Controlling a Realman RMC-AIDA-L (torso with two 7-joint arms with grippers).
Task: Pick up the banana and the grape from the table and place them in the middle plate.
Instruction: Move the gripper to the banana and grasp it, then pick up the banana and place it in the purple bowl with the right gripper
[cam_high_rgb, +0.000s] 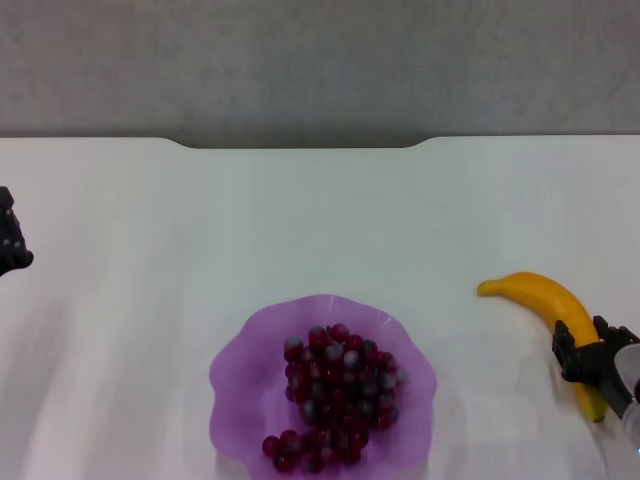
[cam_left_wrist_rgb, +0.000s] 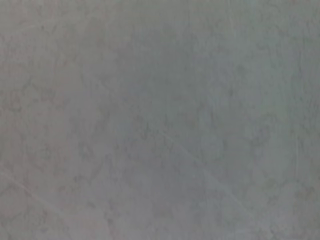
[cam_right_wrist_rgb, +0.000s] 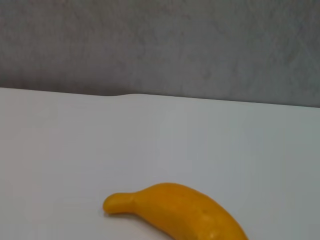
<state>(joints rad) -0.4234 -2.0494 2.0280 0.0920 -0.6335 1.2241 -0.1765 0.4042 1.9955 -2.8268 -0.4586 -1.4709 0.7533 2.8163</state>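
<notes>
The grape (cam_high_rgb: 338, 390), a dark red-purple bunch, lies in the middle plate (cam_high_rgb: 240, 385), a translucent purple plate with a wavy rim, at the front centre of the table (cam_high_rgb: 300, 220). The banana (cam_high_rgb: 535, 292) lies on the table at the right, its stem end pointing left. My right gripper (cam_high_rgb: 590, 352) sits over the banana's near half, and the near tip shows below it. In the right wrist view the banana (cam_right_wrist_rgb: 175, 210) rests on the table close to the camera. My left gripper (cam_high_rgb: 10, 245) is at the far left edge, away from everything.
The table's far edge has a notch (cam_high_rgb: 300, 145) with a grey wall behind it. The left wrist view shows only a plain grey surface.
</notes>
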